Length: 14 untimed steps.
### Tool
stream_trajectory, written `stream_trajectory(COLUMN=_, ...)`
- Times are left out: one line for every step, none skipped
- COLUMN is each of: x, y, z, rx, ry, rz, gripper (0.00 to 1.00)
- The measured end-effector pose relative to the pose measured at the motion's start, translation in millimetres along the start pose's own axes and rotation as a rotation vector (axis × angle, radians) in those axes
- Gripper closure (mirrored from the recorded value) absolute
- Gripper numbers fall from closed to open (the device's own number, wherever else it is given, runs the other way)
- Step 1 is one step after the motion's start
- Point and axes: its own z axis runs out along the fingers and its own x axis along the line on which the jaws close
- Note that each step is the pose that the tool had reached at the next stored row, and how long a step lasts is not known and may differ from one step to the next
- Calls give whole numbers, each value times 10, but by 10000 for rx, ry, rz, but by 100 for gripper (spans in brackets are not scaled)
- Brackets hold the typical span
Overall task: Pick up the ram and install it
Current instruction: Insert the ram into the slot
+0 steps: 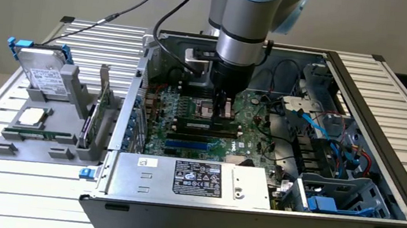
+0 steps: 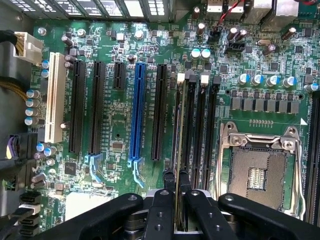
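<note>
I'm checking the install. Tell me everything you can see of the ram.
The ram shows edge-on as a thin, long board, standing on its long edge, one face with a white label visible from the side, pinched between the fingers of the shut hand. It runs along the black memory slots beside the empty processor socket, lined up with one; whether it is seated cannot be told.

My arm point(image 1: 252, 3) hangs straight down from above, wrist point(image 1: 236, 51) vertical, gripper point(image 1: 224, 109) pointing at the floor. My fingers point(image 2: 160, 210) are pinched nearly together, clamped on the thin ram point(image 2: 180, 135) — one finger on each face, the stick edge-on between them.
</note>
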Motion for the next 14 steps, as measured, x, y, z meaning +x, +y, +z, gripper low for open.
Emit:
stream_trajectory(x=-3, y=0, z=5, rx=-1, ry=10, rz=1, gripper=86)
stream_trajectory(x=-4, y=-1, z=5, rx=-2, ry=13, rz=1, gripper=86)
stream_trajectory(x=-4, y=0, z=5, rx=-1, ry=14, rz=1, gripper=86)
stream_trajectory(x=-7, y=-1, z=5, rx=-1, ry=14, rz=1, gripper=86)
stream_trajectory(x=-8, y=-1, z=6, rx=0, ry=13, rz=1, gripper=86)
stream_trajectory(x=-8, y=-1, z=6, rx=-1, ry=13, rz=1, gripper=86)
stream_trajectory(x=-8, y=-1, z=5, rx=-1, ry=14, rz=1, gripper=86)
stream_trajectory(x=-8, y=-1, z=6, rx=-1, ry=14, rz=1, gripper=86)
stream_trajectory(x=-8, y=-1, z=6, rx=-1, ry=14, rz=1, gripper=86)
stream_trajectory(x=-8, y=-1, z=6, rx=-1, ry=14, rz=2, gripper=86)
stream_trajectory(x=-8, y=-1, z=7, rx=-1, ry=13, rz=2, gripper=86)
stream_trajectory(x=-8, y=-3, z=7, rx=-1, ry=14, rz=2, gripper=86)
stream_trajectory(x=-8, y=-4, z=7, rx=-1, ry=14, rz=2, gripper=86)
stream_trajectory(x=-8, y=-7, z=7, rx=-1, ry=14, rz=2, gripper=86)
